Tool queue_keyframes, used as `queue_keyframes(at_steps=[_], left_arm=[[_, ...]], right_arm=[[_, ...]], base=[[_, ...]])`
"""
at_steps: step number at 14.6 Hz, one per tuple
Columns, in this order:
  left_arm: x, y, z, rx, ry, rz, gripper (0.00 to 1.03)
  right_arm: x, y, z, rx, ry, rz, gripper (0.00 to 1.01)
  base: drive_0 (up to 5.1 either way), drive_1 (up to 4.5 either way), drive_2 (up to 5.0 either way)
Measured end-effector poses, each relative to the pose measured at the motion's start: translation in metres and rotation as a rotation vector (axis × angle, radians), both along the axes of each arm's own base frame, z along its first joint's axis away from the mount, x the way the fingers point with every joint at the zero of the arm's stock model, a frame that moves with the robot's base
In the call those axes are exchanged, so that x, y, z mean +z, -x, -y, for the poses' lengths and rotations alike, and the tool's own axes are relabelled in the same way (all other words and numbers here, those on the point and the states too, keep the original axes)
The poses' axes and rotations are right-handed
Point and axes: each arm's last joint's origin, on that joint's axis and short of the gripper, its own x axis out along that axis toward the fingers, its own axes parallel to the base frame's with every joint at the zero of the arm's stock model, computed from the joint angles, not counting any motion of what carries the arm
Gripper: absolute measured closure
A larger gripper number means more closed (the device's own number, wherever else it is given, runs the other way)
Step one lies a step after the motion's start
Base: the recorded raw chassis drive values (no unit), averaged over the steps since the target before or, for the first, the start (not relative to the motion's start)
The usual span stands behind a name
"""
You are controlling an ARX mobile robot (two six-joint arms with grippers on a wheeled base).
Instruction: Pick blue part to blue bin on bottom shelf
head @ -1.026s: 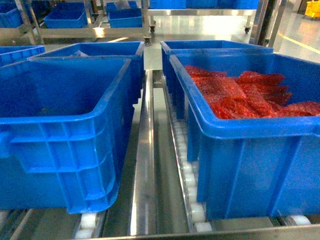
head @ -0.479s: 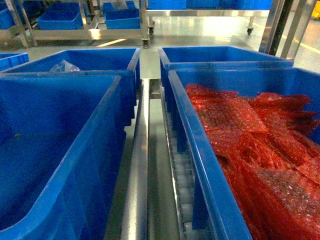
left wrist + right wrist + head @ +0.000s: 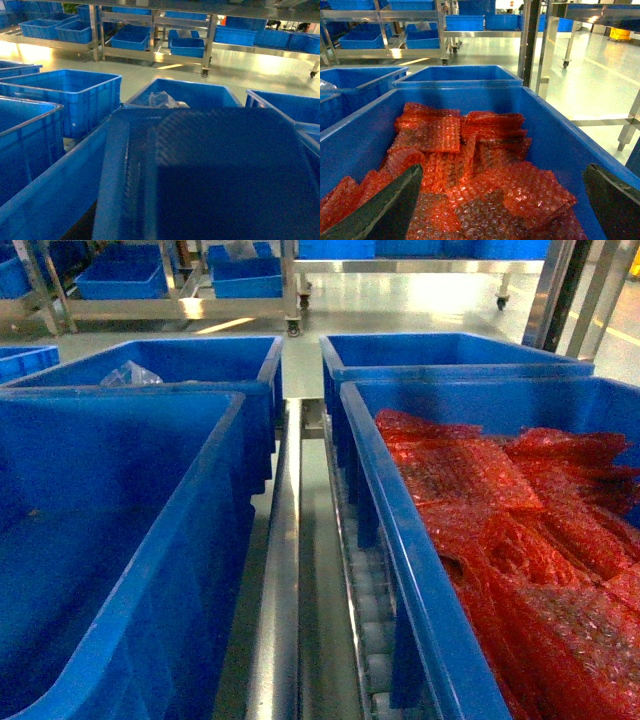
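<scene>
Right gripper (image 3: 502, 200), jaws wide and empty, hangs directly above red bubble-wrap bags (image 3: 470, 165); no blue part visible.

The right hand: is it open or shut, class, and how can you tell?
Open. In the right wrist view the right hand has its fingers spread wide apart above the red bubble-wrap bags, gripping nothing.

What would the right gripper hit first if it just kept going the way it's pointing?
Probably the red bubble-wrap bags piled in the blue bin; the open right gripper points into it, though depth is uncertain.
</scene>
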Motion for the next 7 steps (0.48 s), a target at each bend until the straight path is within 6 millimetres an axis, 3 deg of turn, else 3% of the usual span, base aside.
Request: queue_keyframes(at_steps=[7], left_arm=[[0.0,0.0,0.0,0.0,0.0,0.0,0.6]], right_arm=[[0.0,0.0,0.0,0.0,0.0,0.0,0.03]], base=[[0.0,0.0,0.0]])
